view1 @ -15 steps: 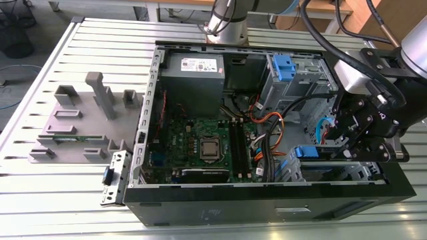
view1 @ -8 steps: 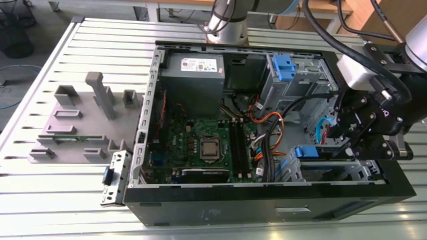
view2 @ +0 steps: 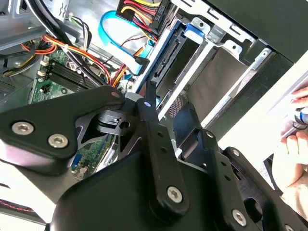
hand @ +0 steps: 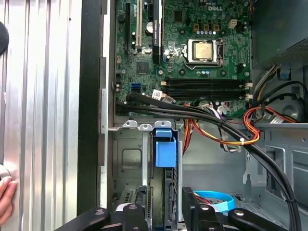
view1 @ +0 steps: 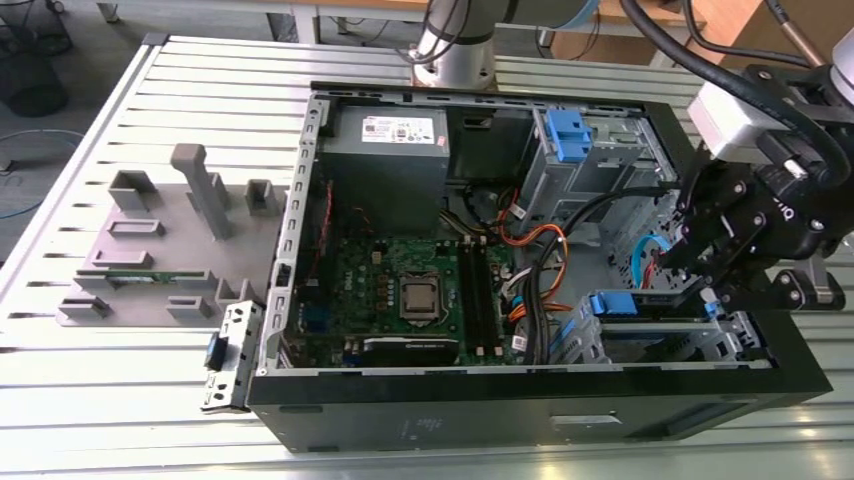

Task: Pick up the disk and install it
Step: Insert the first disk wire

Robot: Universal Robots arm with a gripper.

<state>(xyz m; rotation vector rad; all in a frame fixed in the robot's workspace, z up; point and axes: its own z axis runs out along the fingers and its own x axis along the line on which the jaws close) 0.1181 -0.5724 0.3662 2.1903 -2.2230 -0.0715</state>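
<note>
The disk (hand: pixel 164 151) sits edge-on in a slot of the metal drive cage (hand: pixel 126 159) inside the open computer case, its blue carrier end toward the motherboard. My gripper (hand: pixel 163 193) straddles the disk's other end, one black finger (hand: pixel 137 211) beside each face, part open and not gripping it. In the exterior view the gripper (view1: pixel 705 295) hangs over the cage at the case's right side, with the disk's blue end (view1: pixel 617 303) showing beside it. The second wrist view shows the disk's connector edge (view2: pixel 166 55) running into the cage ahead of the gripper (view2: pixel 168 109).
Black, orange and blue cables (hand: pixel 226 132) cross beside the cage. The motherboard (view1: pixel 400 290) and power supply (view1: pixel 387 140) fill the case's left part; another blue-handled bay (view1: pixel 567 135) stands at the back. A grey fixture (view1: pixel 174 240) lies on the slatted table. A hand (hand: pixel 5 199) rests nearby.
</note>
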